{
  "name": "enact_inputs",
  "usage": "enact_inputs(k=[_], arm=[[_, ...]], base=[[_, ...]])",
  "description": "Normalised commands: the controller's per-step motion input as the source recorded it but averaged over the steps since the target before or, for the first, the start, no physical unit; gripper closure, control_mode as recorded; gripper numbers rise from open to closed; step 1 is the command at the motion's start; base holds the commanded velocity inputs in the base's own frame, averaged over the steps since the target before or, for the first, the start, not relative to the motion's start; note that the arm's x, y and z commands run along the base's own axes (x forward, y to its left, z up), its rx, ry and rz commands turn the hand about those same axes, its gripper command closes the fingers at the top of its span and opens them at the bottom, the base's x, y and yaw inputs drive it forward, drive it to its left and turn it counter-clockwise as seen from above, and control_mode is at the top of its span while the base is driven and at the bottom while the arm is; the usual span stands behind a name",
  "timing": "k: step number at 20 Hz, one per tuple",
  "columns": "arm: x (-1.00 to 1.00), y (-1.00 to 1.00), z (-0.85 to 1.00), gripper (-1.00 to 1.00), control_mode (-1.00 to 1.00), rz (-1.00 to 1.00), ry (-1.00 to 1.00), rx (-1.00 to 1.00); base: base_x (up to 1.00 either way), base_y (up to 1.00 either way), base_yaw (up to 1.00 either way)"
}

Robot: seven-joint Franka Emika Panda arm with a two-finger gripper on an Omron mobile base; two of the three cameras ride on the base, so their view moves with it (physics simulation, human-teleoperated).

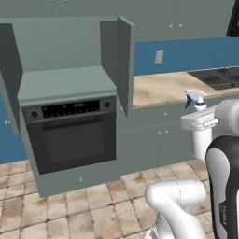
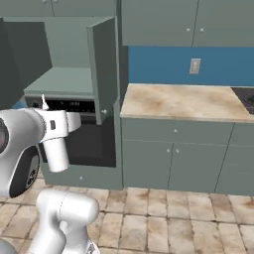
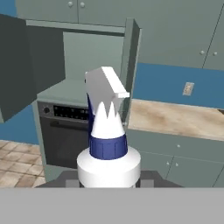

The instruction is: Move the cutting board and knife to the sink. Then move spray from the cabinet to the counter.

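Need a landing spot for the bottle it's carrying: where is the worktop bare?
The counter lies bare from the open cabinet door across to the black stovetop. The spray is held in the jaws.

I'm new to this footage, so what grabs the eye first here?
The spray fills the hand view's centre, gripped low in the claw and carried in the air. Behind it the cabinet stands with both doors swung open above its black oven, and the counter stretches away to its right.

Spray [image 3: 108, 148] base hidden between jaws
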Motion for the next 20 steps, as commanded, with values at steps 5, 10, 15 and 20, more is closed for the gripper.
enact_inputs(k=[5,10,15,20], arm=[[0.0,0.0,0.0,1.0,1.0,0.0,0.0,0.0],[0.0,0.0,0.0,1.0,1.0,0.0,0.0,0.0],[0.0,0.0,0.0,1.0,1.0,0.0,0.0,0.0],[0.0,0.0,0.0,1.0,1.0,0.0,0.0,0.0]], base=[[0.11,-1.0,0.0],[0.27,-0.93,0.0],[0.53,-0.49,0.0],[0.86,-0.03,-0.03]])
